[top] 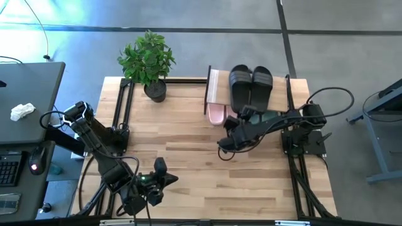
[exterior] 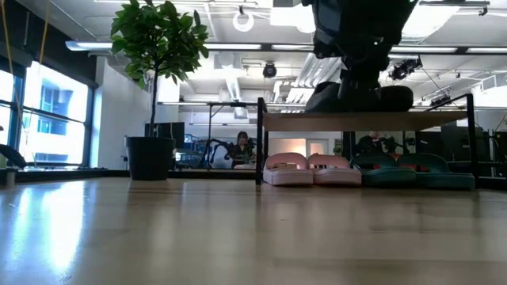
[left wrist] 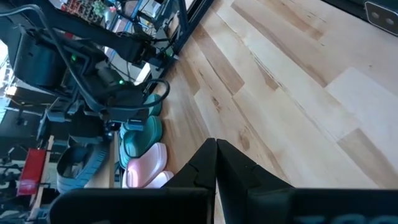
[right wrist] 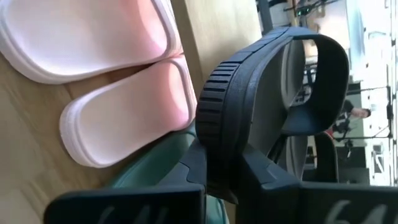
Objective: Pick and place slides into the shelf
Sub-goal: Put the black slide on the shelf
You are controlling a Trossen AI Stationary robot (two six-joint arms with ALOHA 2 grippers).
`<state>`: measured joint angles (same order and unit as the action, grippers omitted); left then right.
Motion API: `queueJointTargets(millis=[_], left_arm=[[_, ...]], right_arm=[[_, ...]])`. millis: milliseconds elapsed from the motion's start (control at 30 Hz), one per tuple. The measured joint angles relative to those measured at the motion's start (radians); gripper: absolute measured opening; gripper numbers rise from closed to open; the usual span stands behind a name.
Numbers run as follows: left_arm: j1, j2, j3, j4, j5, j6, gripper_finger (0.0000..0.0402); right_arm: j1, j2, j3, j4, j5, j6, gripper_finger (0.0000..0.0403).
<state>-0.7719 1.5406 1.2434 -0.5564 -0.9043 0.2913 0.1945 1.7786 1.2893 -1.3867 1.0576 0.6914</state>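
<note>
Two black slides (top: 251,85) lie side by side on top of the shelf (top: 217,85); the low view shows them on its board (exterior: 317,121). Under the board, two pale pink slides (exterior: 309,169) and two teal slides (exterior: 412,170) stand on the table. My right gripper (top: 245,115) is at the shelf's near edge, shut on the left black slide (right wrist: 273,81). The right wrist view shows the pink slides (right wrist: 124,112) below it. My left gripper (top: 164,176) waits near the table's near edge, shut (left wrist: 216,155) and holding nothing. My right gripper pinches the black slide between its two fingers (right wrist: 193,168), at the ribbed sole edge of its near end (right wrist: 214,106). The fingers come from the table's near side, slanting down. In the low view the slide (exterior: 356,96) lies on the shelf board.
A potted plant (top: 149,63) stands at the table's far left corner, left of the shelf. Bare tabletop (top: 188,138) spreads between the two arms. Black frame rails run along the table's left and right sides. A person (exterior: 240,146) sits far off in the room behind.
</note>
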Motion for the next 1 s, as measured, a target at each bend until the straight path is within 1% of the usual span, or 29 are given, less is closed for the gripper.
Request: queueJointTargets(millis=[267, 467, 633, 767, 1000], left_arm=[[0.000, 0.000, 0.000, 0.000, -0.008, 0.001, 0.0001], [0.002, 0.000, 0.000, 0.011, -0.039, 0.022, 0.0001], [0.039, 0.000, 0.000, 0.010, -0.037, 0.011, 0.0001], [0.079, 0.003, 0.000, 0.010, 0.018, 0.011, 0.0001], [0.121, 0.036, 0.000, -0.002, 0.049, 0.025, 0.0001]], right_arm=[[-0.029, 0.000, 0.002, -0.001, -0.030, 0.005, 0.0015], [-0.031, 0.000, 0.002, -0.005, -0.041, 0.007, 0.0026], [-0.031, 0.000, 0.002, -0.008, -0.045, -0.003, 0.0026], [-0.031, 0.000, 0.001, -0.008, -0.049, -0.016, 0.0044], [-0.031, 0.000, 0.000, -0.008, -0.040, -0.005, 0.0088]])
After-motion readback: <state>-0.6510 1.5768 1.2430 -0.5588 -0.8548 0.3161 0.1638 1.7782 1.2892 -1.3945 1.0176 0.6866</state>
